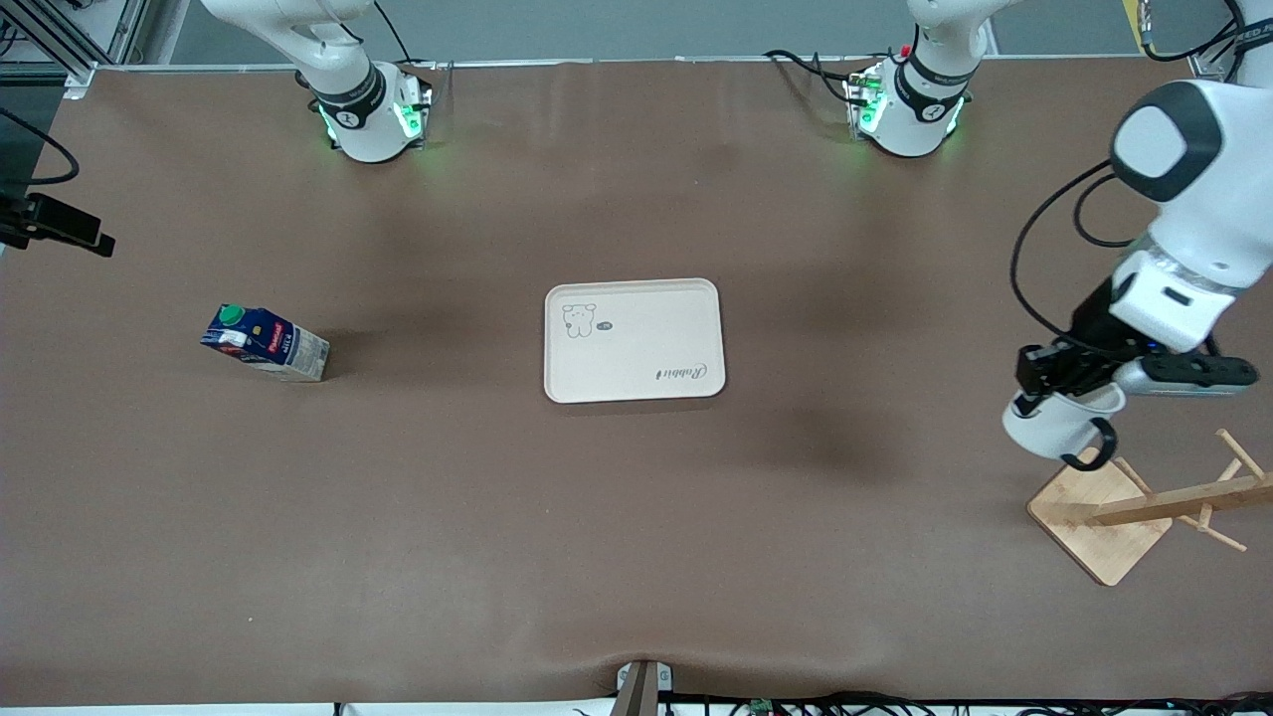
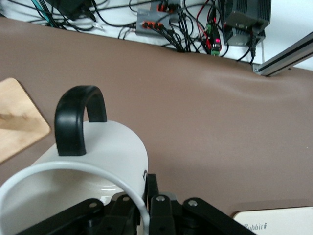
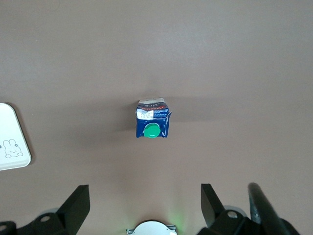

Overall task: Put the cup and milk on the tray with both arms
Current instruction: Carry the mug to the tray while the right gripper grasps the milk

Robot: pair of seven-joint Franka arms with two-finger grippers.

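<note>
A brown matte table covering [image 1: 636,557] fills nearly the whole front view, lit evenly from above with soft shadows. Its edge nearest the front camera is lined with tangled black cables [image 1: 895,704] and a small bracket [image 1: 641,686]. At the edge farthest from that camera runs a pale grey wall strip [image 1: 636,30], and aluminium framing [image 1: 60,40] stands at the corner toward the right arm's end

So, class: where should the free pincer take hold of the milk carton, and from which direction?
Grip the milk across its flat side walls, just below the green cap, coming straight down from above. It stands upright and alone on the table, and the right pincer is open above it.
</note>
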